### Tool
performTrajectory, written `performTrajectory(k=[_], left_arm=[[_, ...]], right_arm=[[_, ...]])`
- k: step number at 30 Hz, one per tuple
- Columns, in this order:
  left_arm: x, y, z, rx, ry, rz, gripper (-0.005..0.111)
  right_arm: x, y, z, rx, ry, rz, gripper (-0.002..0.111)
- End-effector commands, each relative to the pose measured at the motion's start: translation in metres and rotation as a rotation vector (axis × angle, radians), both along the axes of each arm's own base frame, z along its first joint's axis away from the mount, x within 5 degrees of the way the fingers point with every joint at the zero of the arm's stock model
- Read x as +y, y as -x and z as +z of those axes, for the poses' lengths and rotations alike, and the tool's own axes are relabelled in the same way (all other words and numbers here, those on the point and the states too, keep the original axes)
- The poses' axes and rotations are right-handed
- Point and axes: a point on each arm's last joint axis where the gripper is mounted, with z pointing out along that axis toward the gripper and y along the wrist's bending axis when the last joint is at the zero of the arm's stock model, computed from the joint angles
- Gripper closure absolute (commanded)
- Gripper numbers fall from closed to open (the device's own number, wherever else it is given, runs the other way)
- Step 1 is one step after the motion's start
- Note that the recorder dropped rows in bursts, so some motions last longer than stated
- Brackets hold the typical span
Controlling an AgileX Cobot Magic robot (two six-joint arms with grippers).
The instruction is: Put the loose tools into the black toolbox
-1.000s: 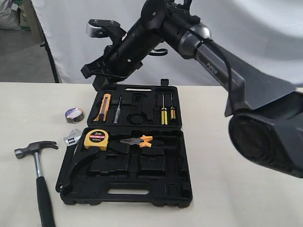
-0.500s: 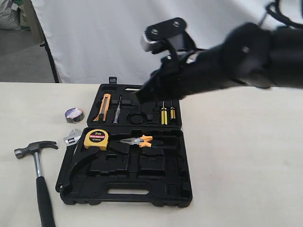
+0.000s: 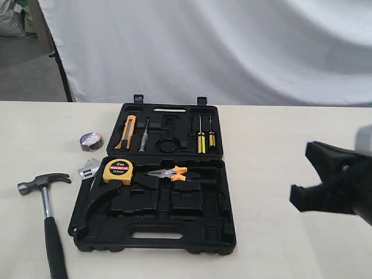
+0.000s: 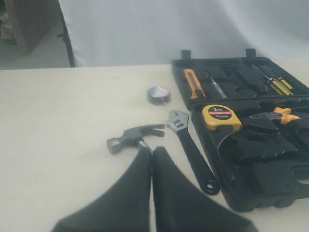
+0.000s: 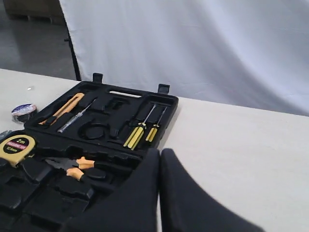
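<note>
The black toolbox [image 3: 174, 210] lies open at the table's middle. To its left lie the loose tools. The claw hammer [image 3: 44, 183] is nearest the front, and its black handle runs toward the table edge. The small silver-headed wrench [image 3: 88, 170] lies against the case's left side. The black tape roll [image 3: 91, 140] sits farther back. In the left wrist view my left gripper [image 4: 152, 150] is shut and empty, and its tips overlap the hammer [image 4: 135, 136] handle. Wrench [image 4: 190, 145] and tape roll [image 4: 159, 94] lie beyond. My right gripper [image 5: 160, 152] is shut and empty, beside the toolbox [image 5: 166, 104].
A yellow tape measure [image 3: 118, 171] and orange-handled pliers [image 3: 171, 172] rest in the near half of the case. An orange knife [image 3: 128, 131] and yellow screwdrivers [image 3: 201, 139] sit in the far half. The right arm's black end [image 3: 337, 186] shows at the right edge. A white backdrop hangs behind the table.
The right arm has swung from above the far half of the toolbox down to the right edge of the view. None of the tools has moved.
</note>
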Motion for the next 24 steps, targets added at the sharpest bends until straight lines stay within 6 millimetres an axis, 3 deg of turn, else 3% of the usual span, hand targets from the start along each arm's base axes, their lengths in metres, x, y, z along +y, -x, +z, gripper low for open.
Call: performTrajectory(k=[1, 8, 16, 18, 21, 24], left_arm=[[-0.001, 0.0, -0.001, 0.0, 0.01, -0.008, 0.106], [-0.001, 0.0, -0.001, 0.0, 0.01, -0.008, 0.106], [0.0, -0.001, 0.003, -0.048, -0.027, -0.005, 0.106], [-0.001, -0.002, 0.03, -0.338, 0.016, -0.009, 0.106], [0.002, 0.012, 0.069, -0.792, 0.364, -0.045, 0.106], [0.003, 0.03, 0.092, -1.086, 0.371, -0.084, 0.107]], right_arm=[[-0.028, 0.026, -0.012, -0.065, -0.067, -0.044, 0.108], [-0.055, 0.058, -0.019, -0.133, -0.27, -0.053, 0.108], [-0.069, 0.086, -0.001, -0.319, -0.383, 0.043, 0.108], [-0.071, 0.09, 0.0, -0.332, -0.401, 0.058, 0.108], [-0.072, 0.09, 0.001, -0.341, -0.414, 0.055, 0.108], [-0.072, 0.09, 0.001, -0.341, -0.414, 0.055, 0.108]])
